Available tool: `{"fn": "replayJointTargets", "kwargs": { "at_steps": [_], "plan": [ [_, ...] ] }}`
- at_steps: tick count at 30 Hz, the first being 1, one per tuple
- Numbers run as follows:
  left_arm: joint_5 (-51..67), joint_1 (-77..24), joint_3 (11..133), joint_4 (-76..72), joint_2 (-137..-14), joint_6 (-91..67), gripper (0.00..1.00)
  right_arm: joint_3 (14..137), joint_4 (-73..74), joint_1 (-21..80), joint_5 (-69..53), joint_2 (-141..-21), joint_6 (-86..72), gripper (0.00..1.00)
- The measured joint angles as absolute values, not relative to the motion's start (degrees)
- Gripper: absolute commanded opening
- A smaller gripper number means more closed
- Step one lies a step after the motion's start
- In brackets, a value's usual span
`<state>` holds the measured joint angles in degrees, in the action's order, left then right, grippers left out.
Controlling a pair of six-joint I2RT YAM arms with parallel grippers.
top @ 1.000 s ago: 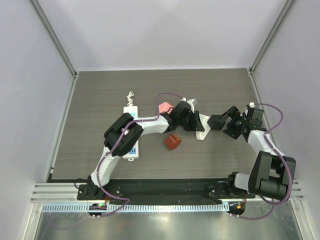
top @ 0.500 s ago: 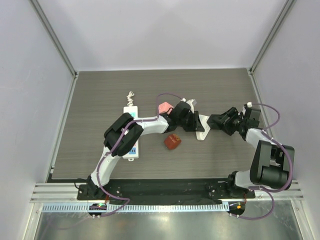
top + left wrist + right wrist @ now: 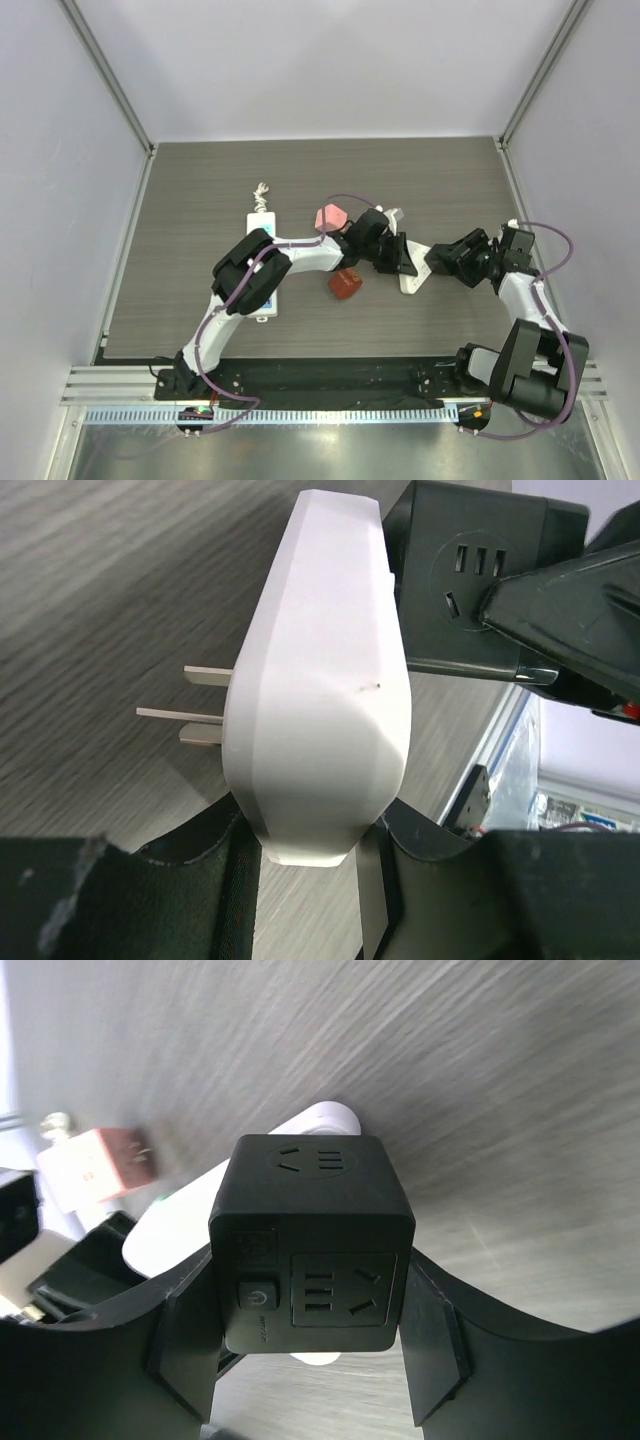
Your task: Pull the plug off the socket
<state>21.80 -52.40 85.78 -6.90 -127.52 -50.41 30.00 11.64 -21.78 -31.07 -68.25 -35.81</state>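
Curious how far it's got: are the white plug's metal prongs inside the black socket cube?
No, the prongs of the white plug stick out bare, facing away from the black socket cube.

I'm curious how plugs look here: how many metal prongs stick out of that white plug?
3, all on the white plug's left face in the left wrist view: an upper prong, a longer middle prong and a lower prong. Others could be hidden behind.

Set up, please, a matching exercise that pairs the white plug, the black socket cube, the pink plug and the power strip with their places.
1 white plug
2 black socket cube
3 pink plug
4 power strip

a partly under the left arm
b in the right gripper
c in the left gripper, prongs bare
d on the table, uncovered

Pairs: 1-c, 2-b, 3-d, 4-a
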Motion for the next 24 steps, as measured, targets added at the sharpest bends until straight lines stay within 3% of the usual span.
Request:
{"fn": "replayJointTargets", "kwargs": {
  "at_steps": [6,17,18,21,22,24],
  "plan": [
    [23.6,-52.6,88.2,-5.7,-129.3,-50.8,0.0,33.9,20.3,-13.3,-14.8,-60.9,-32.5,0.01],
    [22.9,-50.5,92.1,-4.2,-131.3,-50.7,0.01,37.2,27.0,-16.8,-16.4,-59.3,-32.6,0.01],
    [23.3,-50.5,93.4,-3.7,-132.1,-50.6,0.04,38.5,28.3,-16.8,-16.2,-58.8,-32.4,0.01],
    [24.7,-50.5,97.0,-2.3,-134.2,-50.5,0.25,42.2,30.0,-16.8,-16.0,-56.9,-31.5,0.01],
    [25.0,-50.5,98.3,-1.7,-135.0,-50.5,0.38,43.0,30.3,-16.8,-15.9,-56.3,-31.2,0.01],
    [25.6,-50.5,100.4,0.2,-135.9,-50.3,0.47,43.9,30.9,-16.5,-15.9,-55.4,-30.5,0.01]
  ]
}}
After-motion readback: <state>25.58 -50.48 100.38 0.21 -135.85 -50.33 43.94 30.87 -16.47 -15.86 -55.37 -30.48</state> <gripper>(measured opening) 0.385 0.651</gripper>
